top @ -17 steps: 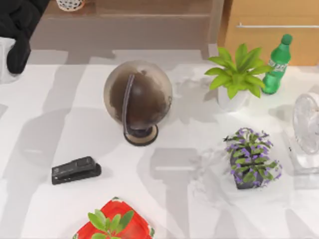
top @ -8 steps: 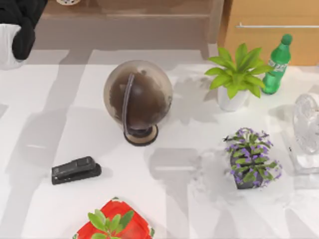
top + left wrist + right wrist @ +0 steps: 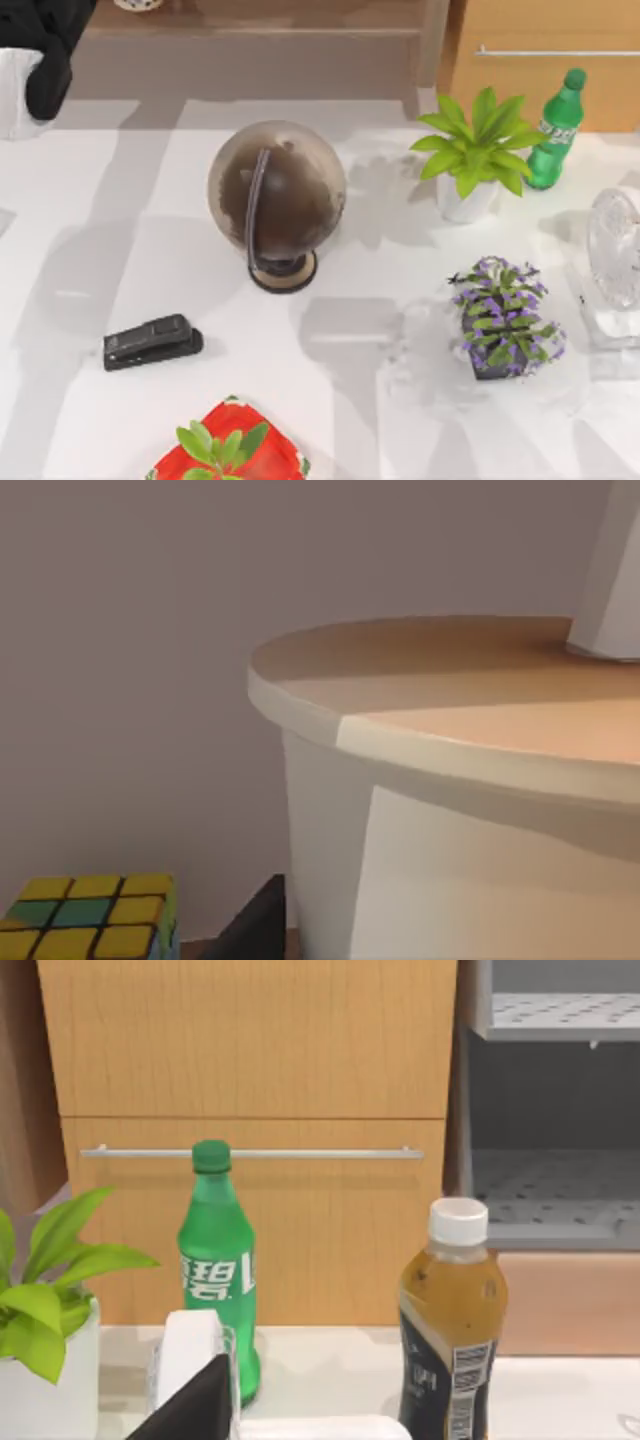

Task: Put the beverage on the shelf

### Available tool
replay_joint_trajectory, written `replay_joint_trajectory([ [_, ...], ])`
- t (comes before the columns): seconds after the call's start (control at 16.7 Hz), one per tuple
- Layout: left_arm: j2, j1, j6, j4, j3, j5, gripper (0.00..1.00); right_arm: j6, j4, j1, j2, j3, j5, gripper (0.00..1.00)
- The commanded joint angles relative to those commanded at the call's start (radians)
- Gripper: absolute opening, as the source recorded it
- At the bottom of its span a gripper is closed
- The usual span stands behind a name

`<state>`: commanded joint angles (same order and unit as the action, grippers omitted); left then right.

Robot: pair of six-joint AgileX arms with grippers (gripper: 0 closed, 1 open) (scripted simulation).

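The beverage (image 3: 450, 810) looms very close in the left wrist view: cream cup wall, flat orange lid (image 3: 430, 670) and the base of a white straw (image 3: 612, 570). My left gripper (image 3: 42, 72) is at the top view's far-left back corner, over the edge of the shelf (image 3: 250, 55), and is shut on the cup; one dark finger (image 3: 250, 935) lies against the cup's wall. The shelf's upright post (image 3: 432, 40) stands at its right end. My right gripper (image 3: 320, 1432) is parked and open, facing the cabinet, with one dark finger (image 3: 195, 1405) in sight.
A globe (image 3: 277, 200) stands mid-table, with a black stapler (image 3: 152, 342) to its front left. A green plant (image 3: 475, 150), green soda bottle (image 3: 555, 125), purple plant (image 3: 505, 318) and fan (image 3: 615, 260) crowd the right. A colour cube (image 3: 85, 915) sits beside the cup. A tea bottle (image 3: 452, 1320) stands before the cabinet (image 3: 550, 60).
My left arm has moved back toward the shelf since one second ago. It has hardly shifted in the last half second. Everything on the table stays put.
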<state>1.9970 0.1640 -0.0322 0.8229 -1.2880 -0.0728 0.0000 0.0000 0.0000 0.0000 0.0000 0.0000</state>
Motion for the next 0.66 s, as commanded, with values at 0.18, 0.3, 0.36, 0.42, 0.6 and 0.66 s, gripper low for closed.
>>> replay_joint_trajectory([
  [0.18,0.000,0.000,0.000,0.000,0.000,0.000,0.83,0.000,0.000,0.000,0.000,0.000,0.000,1.00],
  [0.3,0.000,0.000,0.000,0.000,0.000,0.000,0.98,0.000,0.000,0.000,0.000,0.000,0.000,1.00],
  [0.36,0.000,0.000,0.000,0.000,0.000,0.000,1.00,0.000,0.000,0.000,0.000,0.000,0.000,1.00],
  [0.42,0.000,0.000,0.000,0.000,0.000,0.000,1.00,0.000,0.000,0.000,0.000,0.000,0.000,1.00],
  [0.6,0.000,0.000,0.000,0.000,0.000,0.000,1.00,0.000,0.000,0.000,0.000,0.000,0.000,1.00],
  [0.66,0.000,0.000,0.000,0.000,0.000,0.000,1.00,0.000,0.000,0.000,0.000,0.000,0.000,1.00],
])
